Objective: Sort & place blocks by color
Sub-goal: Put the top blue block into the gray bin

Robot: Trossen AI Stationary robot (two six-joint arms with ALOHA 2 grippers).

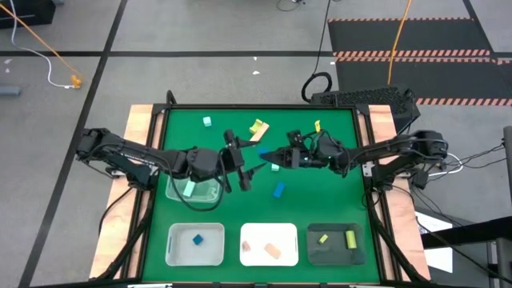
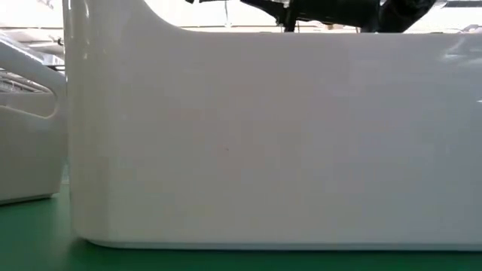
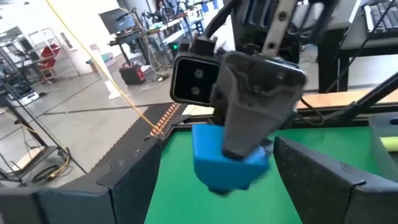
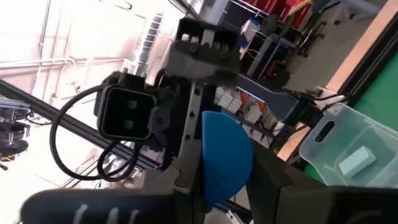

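Observation:
My right gripper (image 1: pixel 270 159) is shut on a blue block (image 3: pixel 227 165) above the middle of the green mat; the right wrist view shows that block's rounded face (image 4: pixel 225 155). My left gripper (image 1: pixel 242 164) faces it from the table's left. It is open, with a finger (image 3: pixel 134 180) on either side of the block, not touching. Loose on the mat lie another blue block (image 1: pixel 278 190), a yellow block with a tan block against it and a mint block (image 1: pixel 207 122). My right gripper pinches the blue block between its two fingers; one dark finger (image 3: pixel 249 124) covers part of the block's face (image 3: pixel 211 155). It reaches in roughly level from the table's right. The block is held clear of the mat.
A clear tray (image 1: pixel 194 190) with a mint block sits under my left arm. Along the near edge stand a white tray (image 1: pixel 178 248) holding a blue block, a white tray (image 1: pixel 250 254) with tan blocks and a dark tray (image 1: pixel 316 252) with yellow-green ones. A white tray wall (image 2: pixel 263 143) fills the low view.

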